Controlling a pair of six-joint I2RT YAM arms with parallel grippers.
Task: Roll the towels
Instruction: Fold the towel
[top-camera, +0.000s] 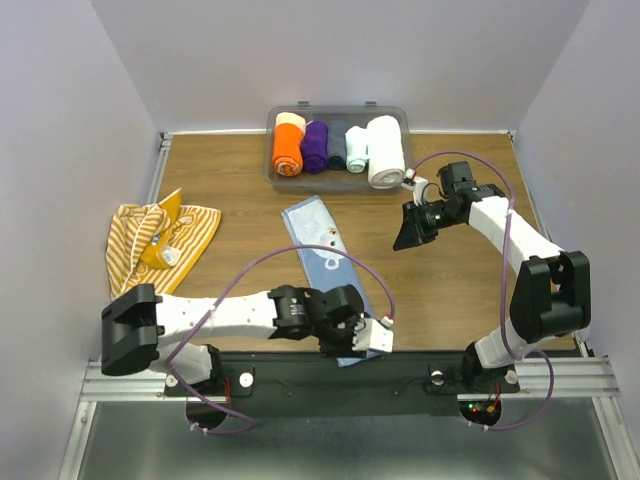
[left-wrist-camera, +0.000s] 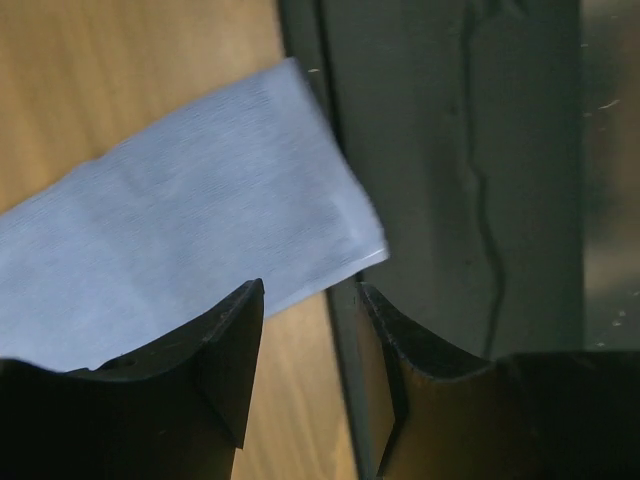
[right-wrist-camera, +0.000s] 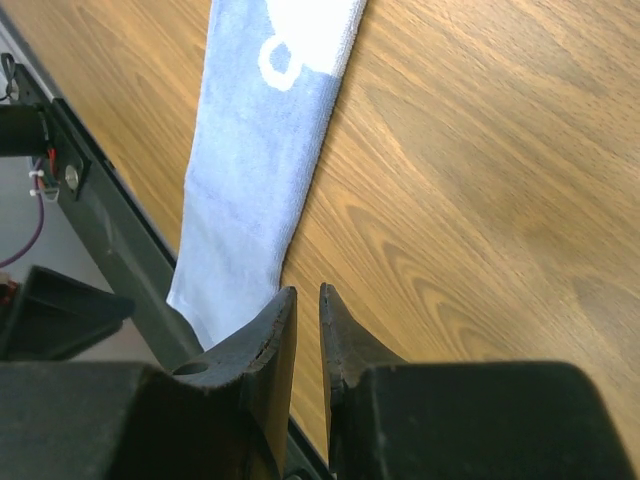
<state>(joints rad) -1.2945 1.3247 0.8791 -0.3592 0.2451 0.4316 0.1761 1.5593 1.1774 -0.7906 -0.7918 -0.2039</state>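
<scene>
The pale blue towel (top-camera: 322, 245) lies flat in a long strip, running diagonally from mid-table to the near edge. Its near corner (left-wrist-camera: 200, 220) reaches over the table's dark edge rail. My left gripper (top-camera: 350, 340) hovers over that near end, open (left-wrist-camera: 311, 290), with nothing between its fingers and the corner just beyond the tips. My right gripper (top-camera: 410, 238) hangs above bare wood to the right of the towel (right-wrist-camera: 260, 150). Its jaws (right-wrist-camera: 307, 290) stand a narrow slit apart and hold nothing. The striped yellow-orange towel (top-camera: 150, 240) lies crumpled at the left.
A clear bin (top-camera: 340, 108) at the back holds an orange roll (top-camera: 288, 145), a purple roll (top-camera: 315, 147), smaller rolls and a thick white roll (top-camera: 385, 150). The dark edge rail (left-wrist-camera: 450, 200) runs along the table's near side. White walls enclose the table.
</scene>
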